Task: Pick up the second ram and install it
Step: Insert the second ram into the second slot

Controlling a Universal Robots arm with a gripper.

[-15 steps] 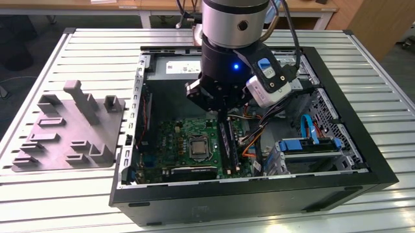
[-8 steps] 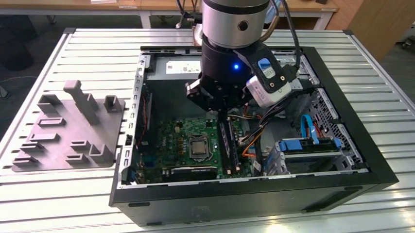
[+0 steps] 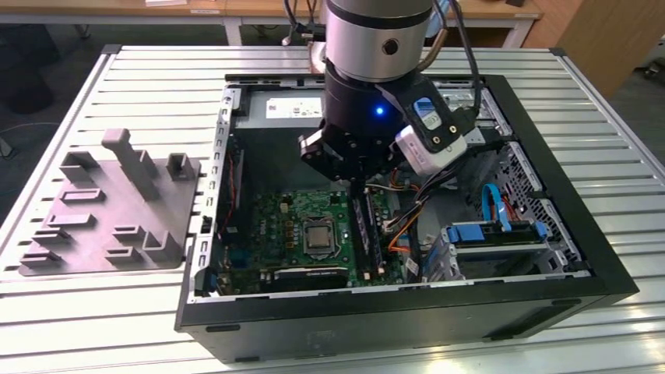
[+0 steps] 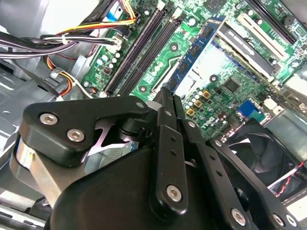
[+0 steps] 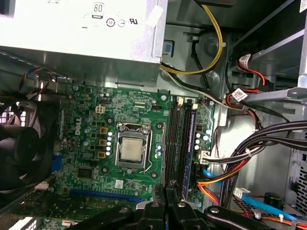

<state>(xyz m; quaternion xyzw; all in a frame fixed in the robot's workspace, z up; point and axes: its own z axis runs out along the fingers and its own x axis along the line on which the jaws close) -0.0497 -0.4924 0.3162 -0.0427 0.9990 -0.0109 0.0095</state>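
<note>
Claw (image 4: 168,94) clenched on the second ram (image 4: 194,50), poised above the green board (image 4: 158,67); I judge pickup done, seating not yet.

place: robotics lab or workshop | bench: slatted aluminium table (image 3: 104,312); wooden-topped desks (image 3: 260,11) behind it | rig: robot arm (image 3: 376,47) over an open desktop computer case (image 3: 395,319); motherboard (image 3: 276,218) bared | beside case: grey moulded fixture plate (image 3: 109,210) with upright holders
</note>
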